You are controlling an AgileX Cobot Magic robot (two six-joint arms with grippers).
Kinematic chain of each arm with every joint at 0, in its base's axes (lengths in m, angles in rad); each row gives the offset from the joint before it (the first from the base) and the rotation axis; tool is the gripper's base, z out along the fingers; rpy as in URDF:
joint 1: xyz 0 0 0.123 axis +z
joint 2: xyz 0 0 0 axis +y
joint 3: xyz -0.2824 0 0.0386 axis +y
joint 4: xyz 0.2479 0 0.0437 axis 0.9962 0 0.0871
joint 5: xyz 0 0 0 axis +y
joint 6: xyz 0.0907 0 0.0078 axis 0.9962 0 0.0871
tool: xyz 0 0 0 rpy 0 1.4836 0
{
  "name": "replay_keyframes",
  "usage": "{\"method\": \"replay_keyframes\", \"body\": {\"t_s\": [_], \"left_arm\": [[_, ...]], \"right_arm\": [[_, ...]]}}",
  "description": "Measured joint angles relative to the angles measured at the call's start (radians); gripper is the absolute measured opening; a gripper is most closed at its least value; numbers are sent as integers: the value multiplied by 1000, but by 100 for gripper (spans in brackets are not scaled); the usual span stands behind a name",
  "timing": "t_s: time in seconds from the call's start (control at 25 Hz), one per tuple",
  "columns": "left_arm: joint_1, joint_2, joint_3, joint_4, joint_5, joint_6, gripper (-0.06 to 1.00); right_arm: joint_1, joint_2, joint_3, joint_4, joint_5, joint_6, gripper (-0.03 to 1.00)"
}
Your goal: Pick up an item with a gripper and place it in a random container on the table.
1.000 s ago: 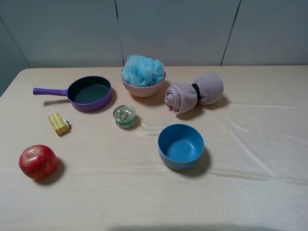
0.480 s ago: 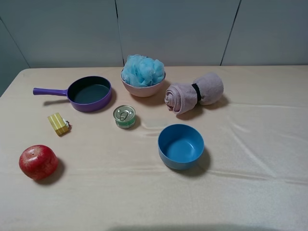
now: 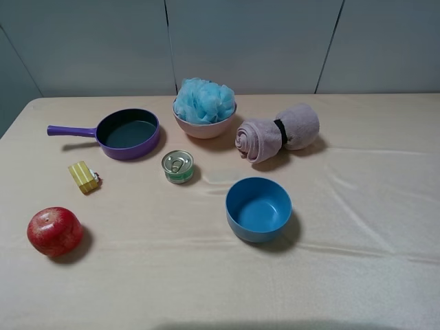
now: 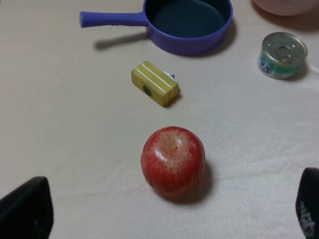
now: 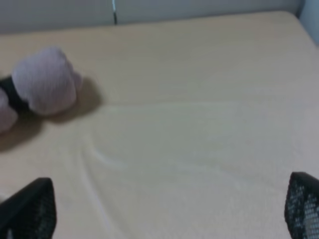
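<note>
The light-blue mesh pouf (image 3: 203, 100) sits inside the pale pink bowl (image 3: 205, 127) at the back middle of the beige table (image 3: 357, 206). Neither arm shows in the exterior high view. In the left wrist view my left gripper (image 4: 164, 209) is open and empty, its black fingertips (image 4: 27, 209) spread wide above the cloth near a red apple (image 4: 173, 161). In the right wrist view my right gripper (image 5: 164, 209) is open and empty, its fingertips (image 5: 30, 209) wide apart over bare cloth. The pink bowl's edge (image 4: 284, 6) shows in the left wrist view.
A purple pan (image 3: 127, 133) with a handle stands at the back left. A yellow block (image 3: 84, 177), a tin can (image 3: 178, 166) and the red apple (image 3: 55, 231) lie on the left. A blue bowl (image 3: 258, 209) stands at centre. A rolled pinkish-grey towel (image 3: 277, 133) lies at the back right.
</note>
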Motion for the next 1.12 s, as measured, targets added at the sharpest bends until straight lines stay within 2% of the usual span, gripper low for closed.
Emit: {"method": "replay_keyframes", "body": {"t_s": [0.28, 0.48, 0.6, 0.76, 1.12], "left_arm": [[0, 0, 0, 0, 0, 0, 99], [0, 0, 0, 0, 0, 0, 99], [0, 0, 0, 0, 0, 0, 99], [0, 0, 0, 0, 0, 0, 99], [0, 0, 0, 0, 0, 0, 99]], "right_arm": [[-71, -123, 0, 66, 2, -6, 69], [-110, -184, 0, 106, 61, -11, 69], [-116, -186, 16, 127, 104, -21, 69], [-117, -186, 18, 164, 106, -51, 69], [-117, -186, 18, 175, 106, -75, 69]]}}
